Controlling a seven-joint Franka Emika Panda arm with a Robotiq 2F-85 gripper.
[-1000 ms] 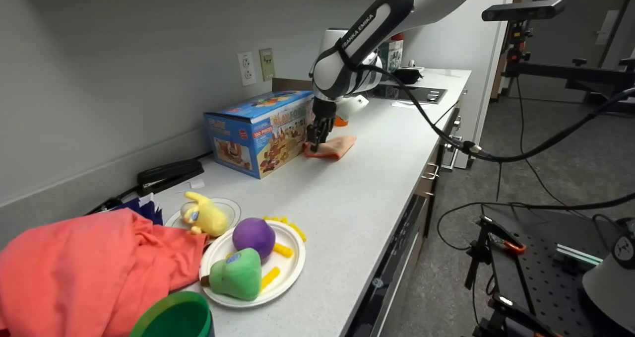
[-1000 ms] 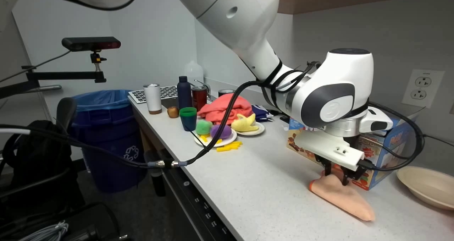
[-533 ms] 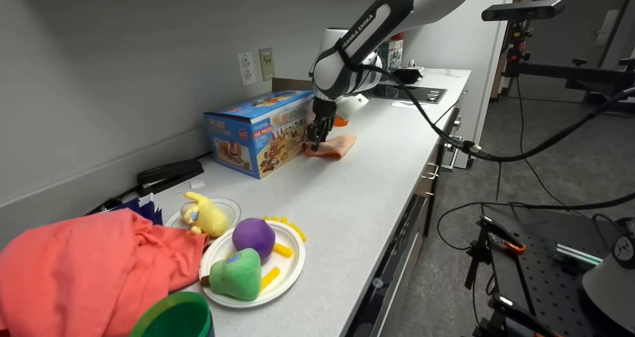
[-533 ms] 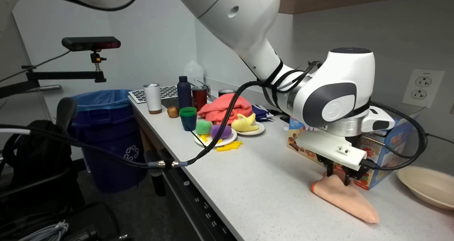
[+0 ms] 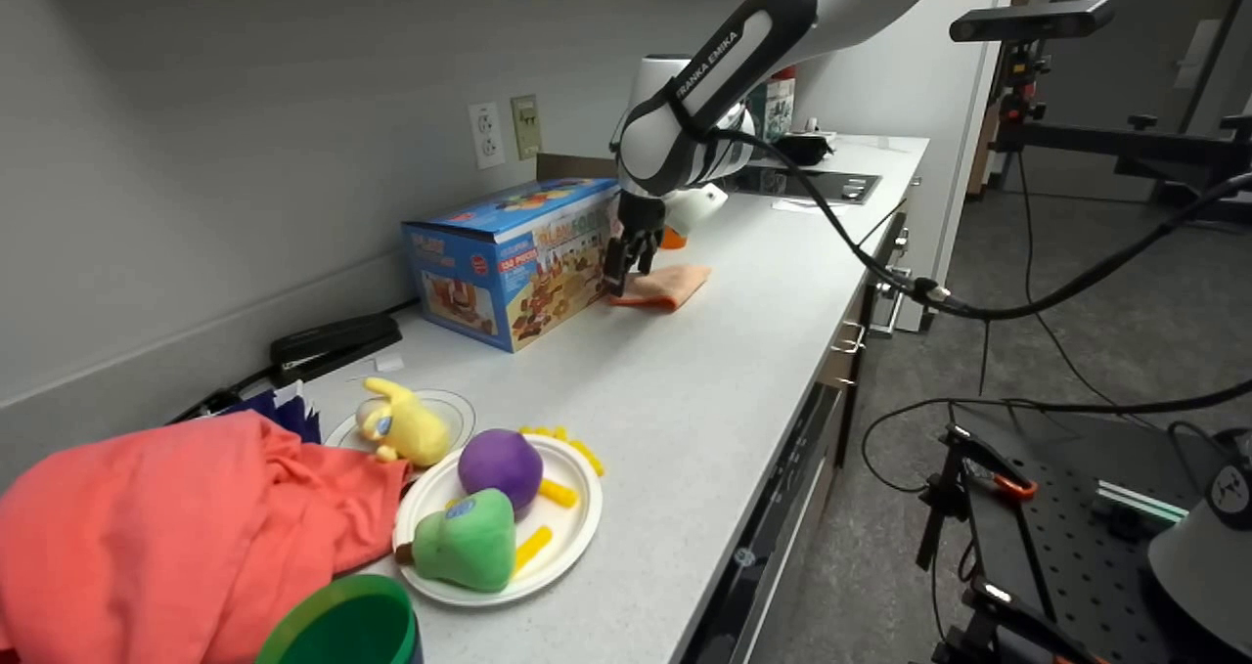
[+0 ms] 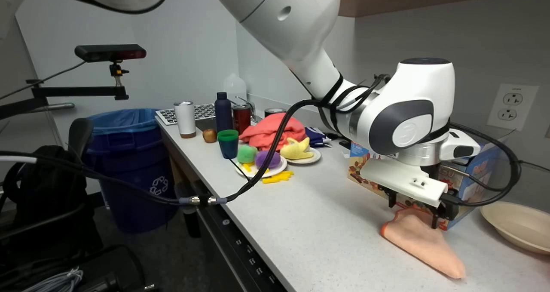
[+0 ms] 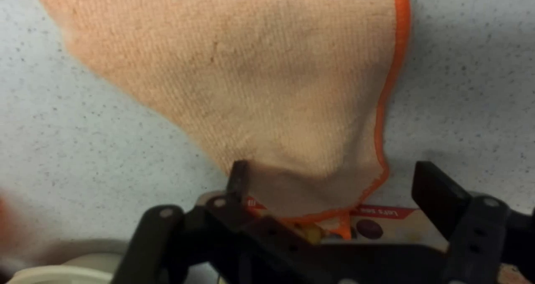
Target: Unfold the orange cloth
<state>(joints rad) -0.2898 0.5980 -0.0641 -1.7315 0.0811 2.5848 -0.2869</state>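
The orange cloth [image 7: 267, 87] lies on the counter, pale orange with a brighter orange hem, and seems folded over into a narrowing shape. In both exterior views the cloth [image 6: 423, 240] [image 5: 673, 287] rests in front of the toy box, one end by its base. My gripper [image 7: 332, 167] is open over the end nearest the box, its fingers wide apart. Seen in the wrist view, one finger [image 7: 237, 177] overlaps the cloth's edge and the other stands off past the hem; whether either touches it I cannot tell. No cloth is pinched in the gripper [image 6: 413, 214] in an exterior view.
A printed toy-food box [image 5: 509, 253] stands right behind the gripper against the wall. A beige bowl [image 6: 522, 227] sits close by. Further along the counter are a plate [image 5: 582, 537] with toy food, a coral cloth [image 5: 166, 547] and a green cup [image 5: 342, 625].
The gripper has spread from partly closed to wide open, letting go of the cloth. The cloth has slid slightly away from the box, and the arm has shifted a little with it.
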